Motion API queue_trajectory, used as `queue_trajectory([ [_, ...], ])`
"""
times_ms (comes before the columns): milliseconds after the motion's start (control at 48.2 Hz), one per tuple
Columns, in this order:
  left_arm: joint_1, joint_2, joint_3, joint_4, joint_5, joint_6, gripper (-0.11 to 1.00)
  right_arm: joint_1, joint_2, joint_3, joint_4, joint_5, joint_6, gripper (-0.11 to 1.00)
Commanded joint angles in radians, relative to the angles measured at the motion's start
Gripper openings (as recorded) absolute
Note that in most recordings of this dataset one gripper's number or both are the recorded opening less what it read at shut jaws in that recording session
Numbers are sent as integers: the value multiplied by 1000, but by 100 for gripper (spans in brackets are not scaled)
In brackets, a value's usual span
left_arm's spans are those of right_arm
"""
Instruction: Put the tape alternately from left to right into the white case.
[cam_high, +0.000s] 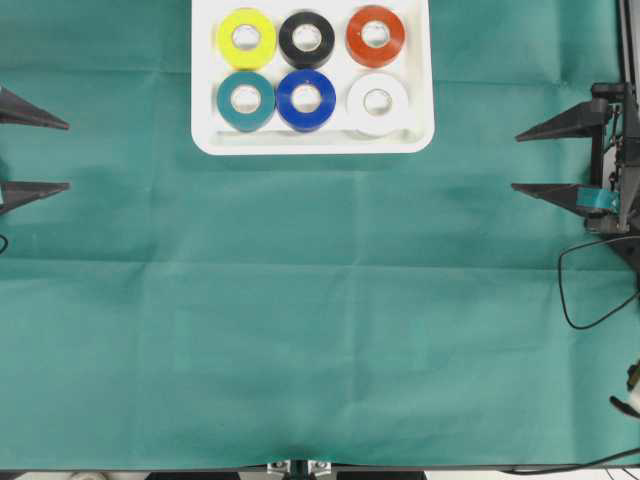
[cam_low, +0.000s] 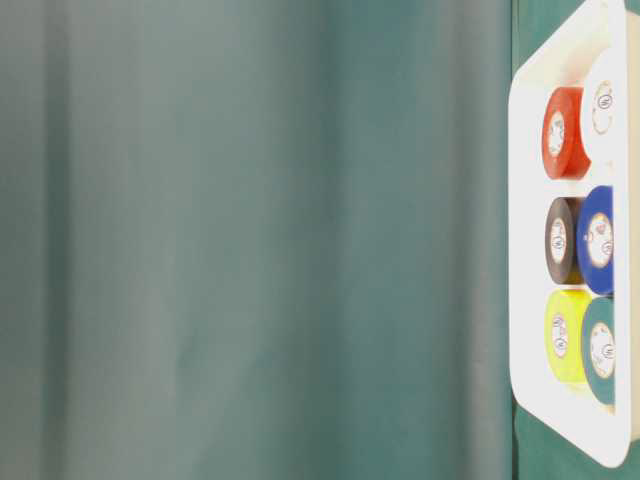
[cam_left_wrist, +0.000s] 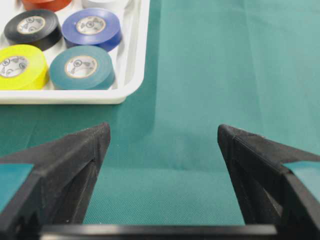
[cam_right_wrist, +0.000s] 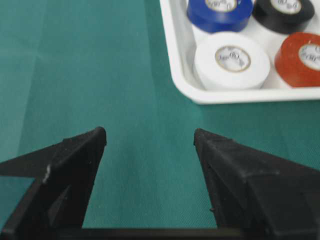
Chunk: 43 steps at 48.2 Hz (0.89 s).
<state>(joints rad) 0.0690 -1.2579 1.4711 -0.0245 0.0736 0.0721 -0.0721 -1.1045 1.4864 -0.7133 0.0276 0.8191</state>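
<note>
Inside the white case (cam_high: 312, 143), six tape rolls (cam_high: 306, 99) lie in two rows; left gripper (cam_high: 68, 155) and right gripper (cam_high: 516, 160) stand open, empty.

Overhead, the case (cam_high: 312, 143) loses its far rim to the picture's edge. The left hand (cam_high: 66, 155) shows only its fingertips. At table level the white roll (cam_low: 603, 105) and teal roll (cam_low: 601, 350) are cut off.

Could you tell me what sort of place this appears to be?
Probably a lab robot workbench: a green cloth covers the table, two open grippers, left and right, wait at its edges, with cables trailing.
</note>
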Motion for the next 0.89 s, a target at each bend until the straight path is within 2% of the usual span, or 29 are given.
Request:
queue_trajectory([
  [0,5,9,-6,3,-11,0,52,2,6,-9,2,-8,2,79],
  [332,5,8,25,3,-58,0,52,2,6,-8,2,-8,0,79],
  [872,5,-23,46,3,-72,-3,52,2,3,-8,2,-5,0,79],
])
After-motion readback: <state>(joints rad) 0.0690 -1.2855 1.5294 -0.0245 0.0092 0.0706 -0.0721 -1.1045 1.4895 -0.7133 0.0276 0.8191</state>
